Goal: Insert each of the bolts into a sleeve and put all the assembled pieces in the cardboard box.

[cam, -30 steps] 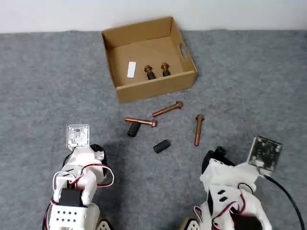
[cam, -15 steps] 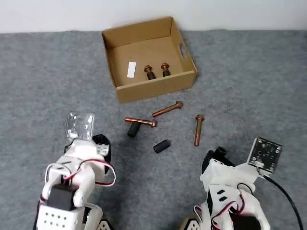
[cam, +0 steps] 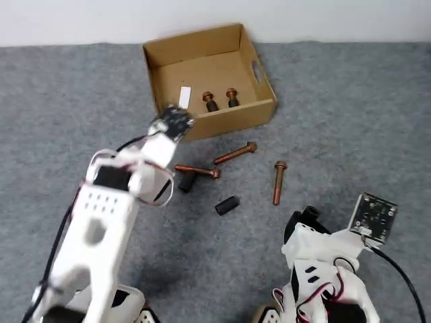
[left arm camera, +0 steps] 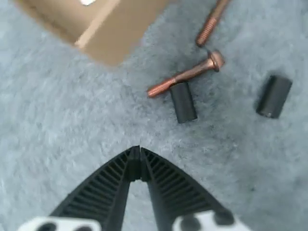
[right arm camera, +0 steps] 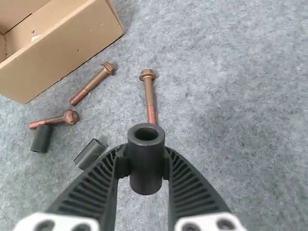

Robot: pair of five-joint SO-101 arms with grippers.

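Observation:
My right gripper (right arm camera: 144, 161) is shut on an upright black sleeve (right arm camera: 146, 163) and sits near the table's front right (cam: 308, 217). Three copper bolts (cam: 235, 153) (cam: 197, 171) (cam: 278, 182) lie on the grey mat in front of the cardboard box (cam: 215, 118). Two loose black sleeves (cam: 186, 181) (cam: 227, 205) lie beside them. Two assembled pieces (cam: 211, 101) (cam: 232, 97) rest inside the box. My left gripper (left arm camera: 139, 153) is shut and empty, low over the mat just short of one sleeve (left arm camera: 183, 102) and the bolt (left arm camera: 185, 77) touching it.
A white label (cam: 184, 97) lies on the box floor. The left arm (cam: 135, 176) stretches across the mat towards the box's front left corner (left arm camera: 115, 29). Open grey mat lies to the right of the bolts and along the far left.
The left arm has swung forward and to the right, from the front left of the table to the sleeve and bolt near the box. The right arm has kept still with its sleeve.

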